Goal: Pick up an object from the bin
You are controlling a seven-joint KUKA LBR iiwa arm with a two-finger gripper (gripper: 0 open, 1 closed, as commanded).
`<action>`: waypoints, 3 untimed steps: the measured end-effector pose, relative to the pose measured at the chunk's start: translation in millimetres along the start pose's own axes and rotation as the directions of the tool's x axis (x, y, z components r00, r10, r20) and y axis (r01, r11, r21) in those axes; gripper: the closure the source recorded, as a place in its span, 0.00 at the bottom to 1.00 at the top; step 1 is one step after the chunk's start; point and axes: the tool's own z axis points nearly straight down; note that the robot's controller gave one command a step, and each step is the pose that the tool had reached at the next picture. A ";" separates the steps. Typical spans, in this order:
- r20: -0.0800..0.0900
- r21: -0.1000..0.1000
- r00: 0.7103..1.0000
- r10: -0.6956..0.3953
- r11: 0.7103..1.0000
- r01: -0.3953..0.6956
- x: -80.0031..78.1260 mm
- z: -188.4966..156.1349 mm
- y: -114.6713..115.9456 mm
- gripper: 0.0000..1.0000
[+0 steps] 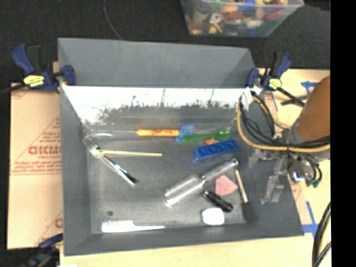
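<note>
Gripper (271, 189): hanging over the right sloping wall of the bin (156, 65), clear of the floor; released or clenched, cannot tell.
Candidate: thin stick (241, 186) lying nearest, just left of the gripper, touching the pink pad (225, 186).
Advice: judged best moving left, then descending straight, avoiding the wall.
Near row: white toothbrush (133, 226), white lump (213, 217), black pen (218, 200).
Middle: clear tube (200, 182), fork (92, 145).
Far row: blue comb (216, 149), orange pen (158, 132).
Beyond bin: plastic tub (239, 15) holding heaped toys.
</note>
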 end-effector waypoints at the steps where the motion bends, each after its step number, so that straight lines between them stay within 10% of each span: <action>1: 0.006 0.002 1.000 -0.004 1.000 0.004 -1.9 -2.5 0.3 0.00; 2: 0.012 0.007 0.989 -0.147 0.989 0.147 -78.2 140.8 -0.2 0.00; 3: 0.023 0.013 0.979 -0.205 0.979 0.204 -22.8 137.6 -3.9 0.00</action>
